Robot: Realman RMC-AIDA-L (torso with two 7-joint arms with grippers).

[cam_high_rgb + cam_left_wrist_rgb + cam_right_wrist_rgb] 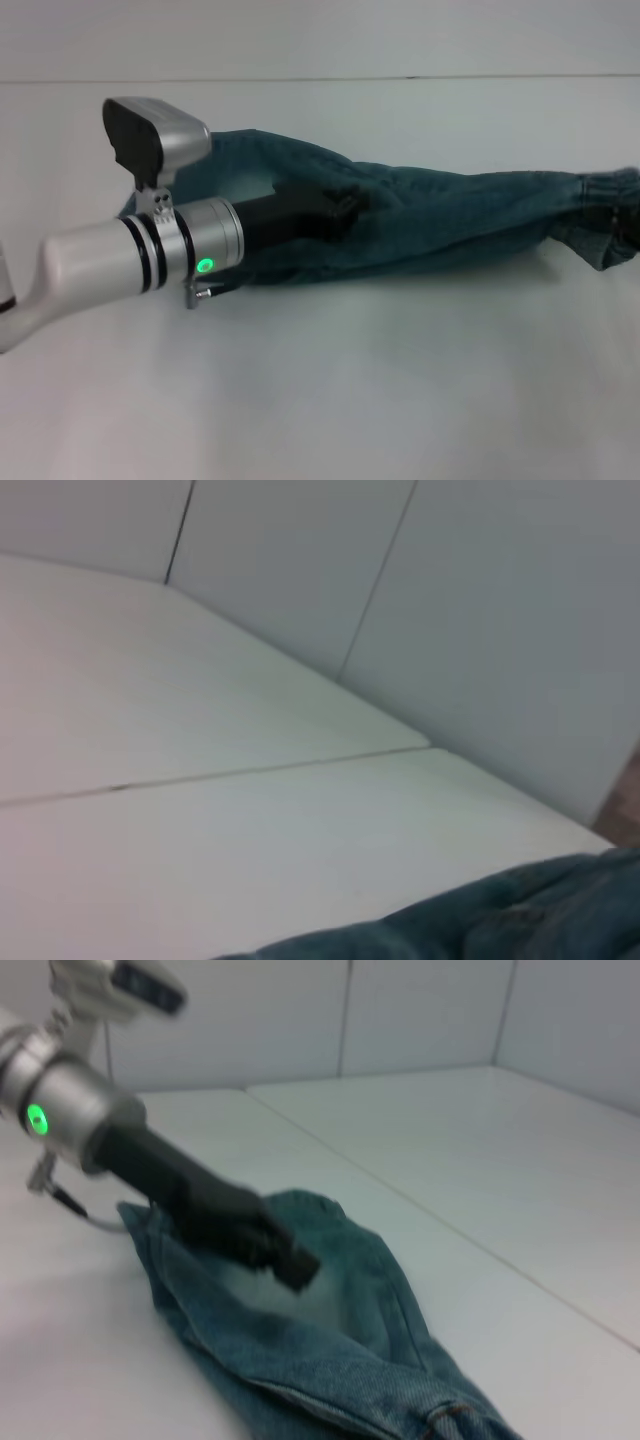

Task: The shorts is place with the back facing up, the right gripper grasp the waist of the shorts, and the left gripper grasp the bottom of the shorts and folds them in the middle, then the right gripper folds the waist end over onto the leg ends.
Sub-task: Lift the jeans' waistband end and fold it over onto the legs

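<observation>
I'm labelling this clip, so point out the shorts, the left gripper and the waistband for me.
the shorts (470, 215): head view, on the middle of the denim.
the left gripper (345, 207): head view, at its black fingertips over the fabric.
the waist of the shorts (608, 190): head view, on the ruffled end at the robot's right.

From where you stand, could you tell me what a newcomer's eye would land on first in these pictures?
First, the left gripper, black on a silver-white wrist with a green light, reaching in from the robot's left over the middle of the shorts. These lie as a long blue-green denim bundle across the white table. At the far right edge, the ruffled waist of the shorts meets a dark shape, probably the right gripper, mostly out of view.
</observation>
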